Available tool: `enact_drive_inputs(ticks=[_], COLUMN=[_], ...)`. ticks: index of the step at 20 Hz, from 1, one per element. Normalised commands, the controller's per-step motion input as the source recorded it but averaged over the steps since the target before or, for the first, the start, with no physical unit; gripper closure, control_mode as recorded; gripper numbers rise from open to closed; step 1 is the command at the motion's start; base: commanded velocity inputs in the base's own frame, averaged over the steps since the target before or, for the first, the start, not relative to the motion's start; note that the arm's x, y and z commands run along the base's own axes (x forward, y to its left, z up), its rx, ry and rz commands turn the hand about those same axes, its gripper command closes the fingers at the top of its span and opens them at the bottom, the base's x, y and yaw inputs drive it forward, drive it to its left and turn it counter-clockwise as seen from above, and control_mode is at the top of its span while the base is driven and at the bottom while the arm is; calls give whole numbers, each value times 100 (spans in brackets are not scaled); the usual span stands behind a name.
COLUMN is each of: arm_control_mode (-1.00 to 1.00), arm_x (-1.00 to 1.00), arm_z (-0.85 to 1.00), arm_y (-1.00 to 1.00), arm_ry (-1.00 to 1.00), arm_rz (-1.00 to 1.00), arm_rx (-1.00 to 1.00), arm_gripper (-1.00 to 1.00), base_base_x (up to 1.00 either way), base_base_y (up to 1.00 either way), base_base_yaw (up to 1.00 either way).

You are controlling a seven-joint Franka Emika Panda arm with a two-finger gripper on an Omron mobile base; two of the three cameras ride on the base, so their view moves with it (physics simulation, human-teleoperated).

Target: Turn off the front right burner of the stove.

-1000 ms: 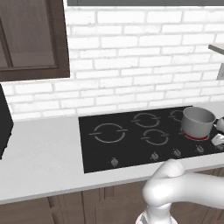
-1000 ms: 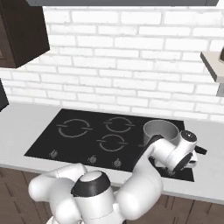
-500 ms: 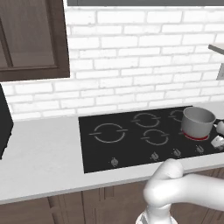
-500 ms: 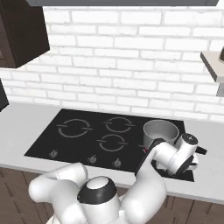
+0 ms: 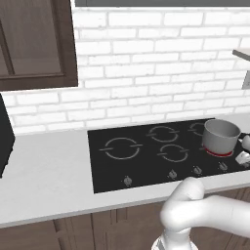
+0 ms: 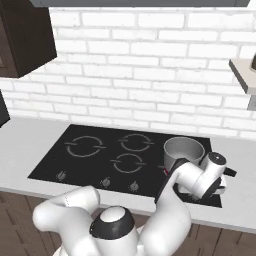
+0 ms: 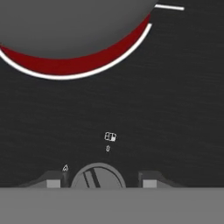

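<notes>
We count one stove (image 5: 146,161), a black glass rectangle set in the white counter (image 5: 44,171). Four grey ring marks show on it in the left base view, the largest at the left. Four small knobs line its front edge in that view; in the right base view we count three, since the arm covers the front right corner.

One grey pot (image 5: 221,136) stands on the front right burner (image 5: 218,153), which glows red around the pot's base. The burner sits at the right end of the glass, near the front edge.

One gripper (image 7: 101,183) hangs low over the front right corner of the stove. In the hand view its two finger tips (image 7: 53,181) stand apart, one on each side of a round knob (image 7: 98,177), with a gap between each tip and the knob. Bare black glass lies between this knob and the red arc (image 7: 65,64) above it.

The glass ends close to the pot's right side; open counter runs wide to the left of the stove. A brick wall (image 6: 150,85) closes the back.

The hand view alone gives the small markings beside the knob and the slot on its face. The left base view gives a dark cabinet (image 5: 34,44) at upper left.
</notes>
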Motion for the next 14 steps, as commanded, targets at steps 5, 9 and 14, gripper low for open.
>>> enact_drive_inputs(ticks=[5, 9, 14], arm_control_mode=[-100, -100, -100], arm_x=[0, -1, -8], arm_z=[0, 0, 0], arm_y=[0, 0, 0], arm_ry=[0, 0, 0], arm_rz=[0, -11, -32], arm_rx=[0, 1, 7], arm_gripper=[100, 100, 100], base_base_x=[0, 0, 0], base_base_y=[0, 0, 0], base_base_yaw=[0, 0, 0])
